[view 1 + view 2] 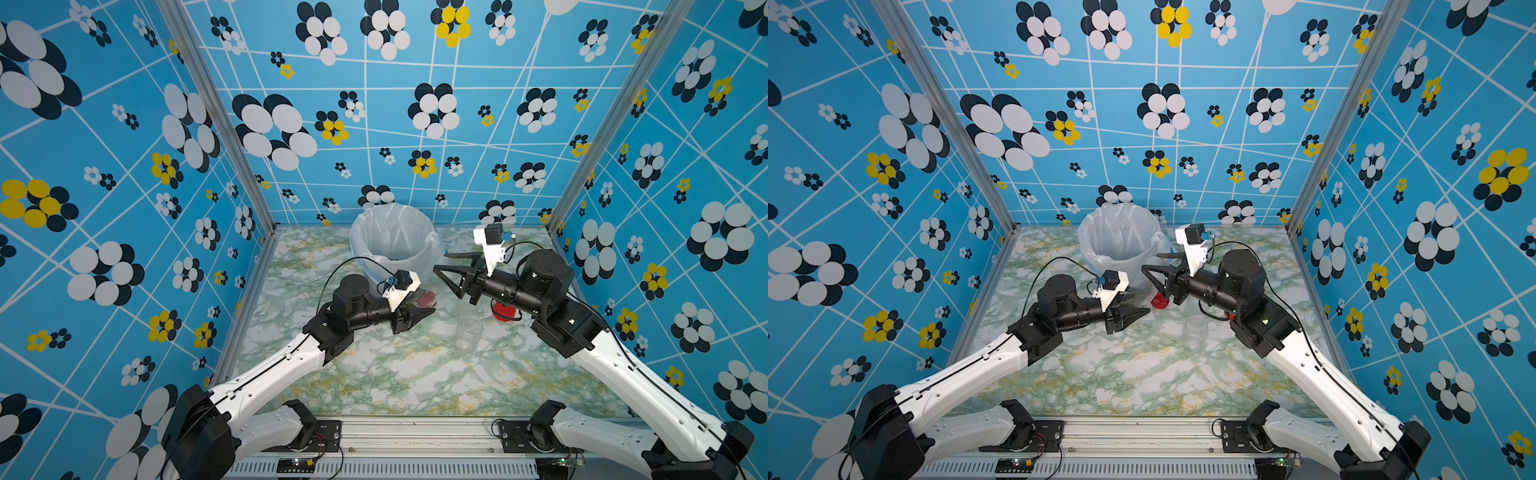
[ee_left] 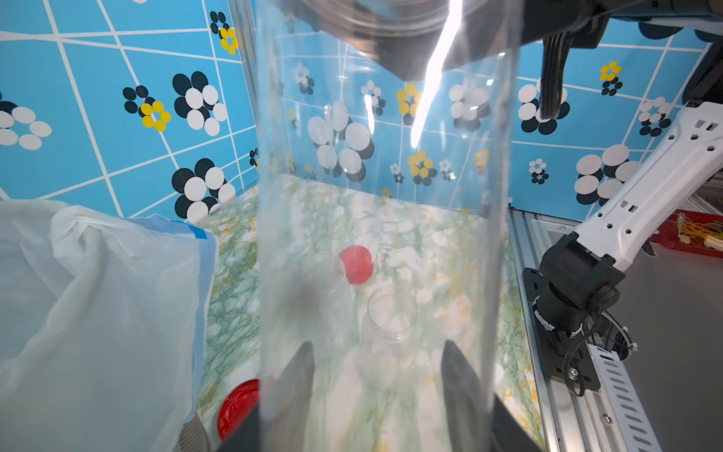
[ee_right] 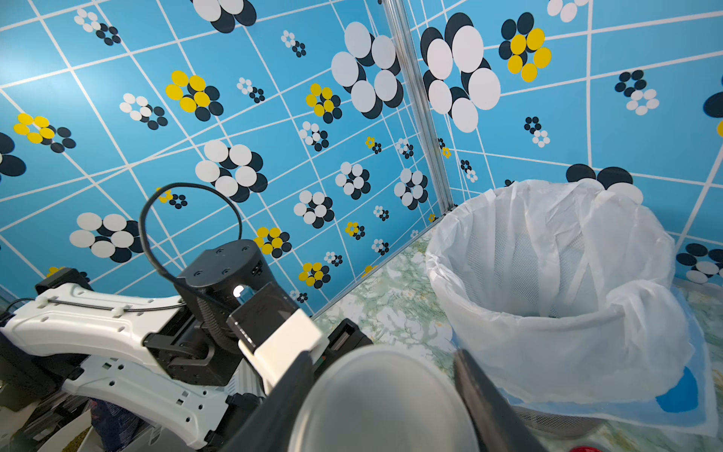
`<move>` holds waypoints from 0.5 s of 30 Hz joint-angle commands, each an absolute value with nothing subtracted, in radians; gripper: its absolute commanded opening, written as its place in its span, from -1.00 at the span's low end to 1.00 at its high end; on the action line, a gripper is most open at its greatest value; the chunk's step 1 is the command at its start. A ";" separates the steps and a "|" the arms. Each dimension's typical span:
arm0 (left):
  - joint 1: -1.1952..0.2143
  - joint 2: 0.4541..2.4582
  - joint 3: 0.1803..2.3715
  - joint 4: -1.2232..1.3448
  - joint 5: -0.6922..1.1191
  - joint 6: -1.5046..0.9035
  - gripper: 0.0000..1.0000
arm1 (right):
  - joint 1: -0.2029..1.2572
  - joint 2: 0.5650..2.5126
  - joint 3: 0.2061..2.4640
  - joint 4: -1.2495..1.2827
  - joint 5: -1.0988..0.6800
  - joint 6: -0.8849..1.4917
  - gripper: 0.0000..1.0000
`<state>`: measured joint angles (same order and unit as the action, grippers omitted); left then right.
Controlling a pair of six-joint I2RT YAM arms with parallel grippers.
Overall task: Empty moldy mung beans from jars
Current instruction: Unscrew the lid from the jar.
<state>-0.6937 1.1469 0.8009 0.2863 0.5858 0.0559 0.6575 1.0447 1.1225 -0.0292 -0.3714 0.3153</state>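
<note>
My left gripper (image 2: 377, 352) is shut on a slim clear jar (image 2: 383, 156) that stands upright between its fingers. At this jar's top end, my right gripper (image 3: 383, 371) is shut on its clear whitish lid (image 3: 387, 403). In both top views the two grippers (image 1: 424, 313) (image 1: 440, 262) meet in front of the bin. A small olive-brown patch, seemingly mung beans (image 1: 1133, 306), shows low by the left fingers. An open, empty clear jar (image 1: 469, 330) stands on the table nearby. A red lid (image 1: 426, 298) lies beside the bin.
A bucket lined with a white bag (image 1: 361, 245) (image 3: 442, 281) stands at the back, just behind both grippers. Another red-lidded piece (image 1: 503, 311) sits under my right arm. Blue patterned walls close in three sides, with an aluminium rail (image 2: 547, 352) along the front.
</note>
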 commanded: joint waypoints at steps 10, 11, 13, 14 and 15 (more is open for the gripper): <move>-0.656 1.128 0.797 0.311 0.569 0.050 -0.11 | 0.657 0.999 1.121 -0.037 -0.490 0.053 -0.07; -0.643 1.130 0.795 0.322 0.600 0.043 -0.11 | 0.653 0.999 1.121 -0.034 -0.531 0.030 -0.07; -0.608 1.135 0.795 0.343 0.695 0.026 -0.11 | 0.638 1.004 1.131 -0.050 -0.626 -0.010 -0.06; -0.593 1.137 0.793 0.353 0.735 0.021 -0.11 | 0.627 1.010 1.142 -0.067 -0.681 -0.031 -0.06; -0.578 1.142 0.793 0.362 0.781 0.018 -0.11 | 0.620 1.016 1.154 -0.091 -0.724 -0.048 -0.06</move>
